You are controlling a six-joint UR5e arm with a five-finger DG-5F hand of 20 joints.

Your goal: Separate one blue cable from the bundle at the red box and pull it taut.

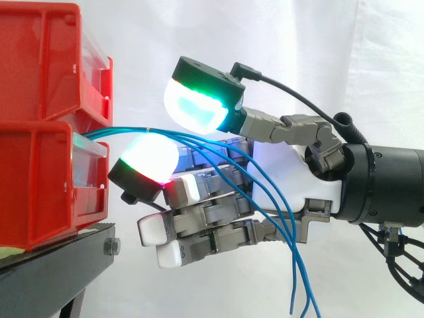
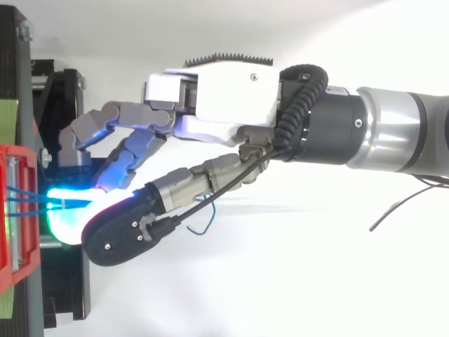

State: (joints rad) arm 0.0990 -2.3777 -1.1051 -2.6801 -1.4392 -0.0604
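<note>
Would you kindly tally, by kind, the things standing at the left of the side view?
red bins: 2
blue cable bundle: 1
black stand: 1
Total: 4

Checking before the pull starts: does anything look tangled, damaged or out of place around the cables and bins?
Nothing looks damaged or spilled. The blue cables leave the red bins as a bunch and drape slack across the hand, their loose ends hanging below it. None looks separated or taut yet.
</note>
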